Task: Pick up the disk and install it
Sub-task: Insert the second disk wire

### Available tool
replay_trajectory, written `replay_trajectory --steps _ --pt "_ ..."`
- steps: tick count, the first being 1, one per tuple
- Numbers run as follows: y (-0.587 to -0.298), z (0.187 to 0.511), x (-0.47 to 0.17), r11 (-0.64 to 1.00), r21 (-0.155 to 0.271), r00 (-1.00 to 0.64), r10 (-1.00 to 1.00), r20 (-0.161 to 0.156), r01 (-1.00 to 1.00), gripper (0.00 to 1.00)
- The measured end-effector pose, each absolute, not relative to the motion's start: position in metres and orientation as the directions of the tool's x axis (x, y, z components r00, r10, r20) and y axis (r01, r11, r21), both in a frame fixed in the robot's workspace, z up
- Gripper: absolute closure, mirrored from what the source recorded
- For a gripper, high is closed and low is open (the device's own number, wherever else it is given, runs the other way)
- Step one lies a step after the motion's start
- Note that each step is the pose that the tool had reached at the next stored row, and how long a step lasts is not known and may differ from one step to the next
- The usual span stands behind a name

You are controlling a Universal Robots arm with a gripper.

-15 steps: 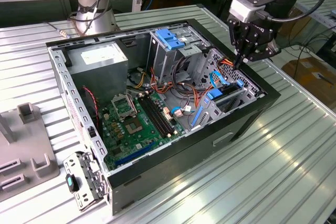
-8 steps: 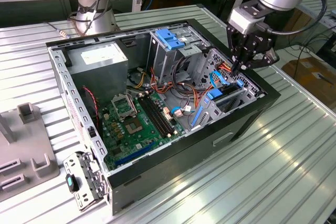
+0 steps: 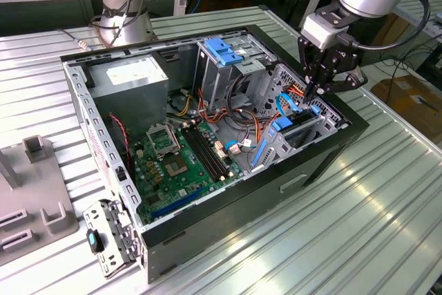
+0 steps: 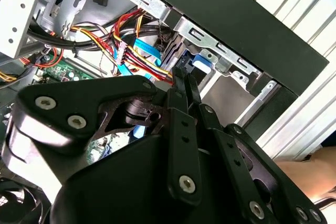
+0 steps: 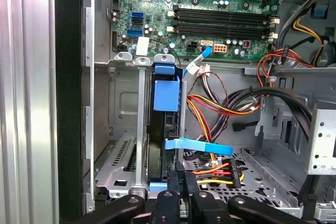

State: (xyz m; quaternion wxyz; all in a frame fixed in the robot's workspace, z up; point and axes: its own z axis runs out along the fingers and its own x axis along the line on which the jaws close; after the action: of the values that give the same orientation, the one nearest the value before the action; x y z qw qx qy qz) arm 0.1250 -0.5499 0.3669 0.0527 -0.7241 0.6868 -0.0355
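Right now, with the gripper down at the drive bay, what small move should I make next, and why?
Probably ease straight down a touch. The gripper has its fingers together on the top edge of the disk, which stands on edge in its bay slot with its blue carrier showing above the cage rails, so it seems not fully seated.

Matt black metal fingers (image 5: 181, 182); glossy blue plastic framing the disk (image 5: 166, 96).
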Motion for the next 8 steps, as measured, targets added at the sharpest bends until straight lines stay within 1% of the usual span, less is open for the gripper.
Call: replay_trajectory --steps 8 --pt "-0.5507 0.3581 0.1234 -0.051 -0.125 0.054 -0.998 -0.021 -0.991 0.84"
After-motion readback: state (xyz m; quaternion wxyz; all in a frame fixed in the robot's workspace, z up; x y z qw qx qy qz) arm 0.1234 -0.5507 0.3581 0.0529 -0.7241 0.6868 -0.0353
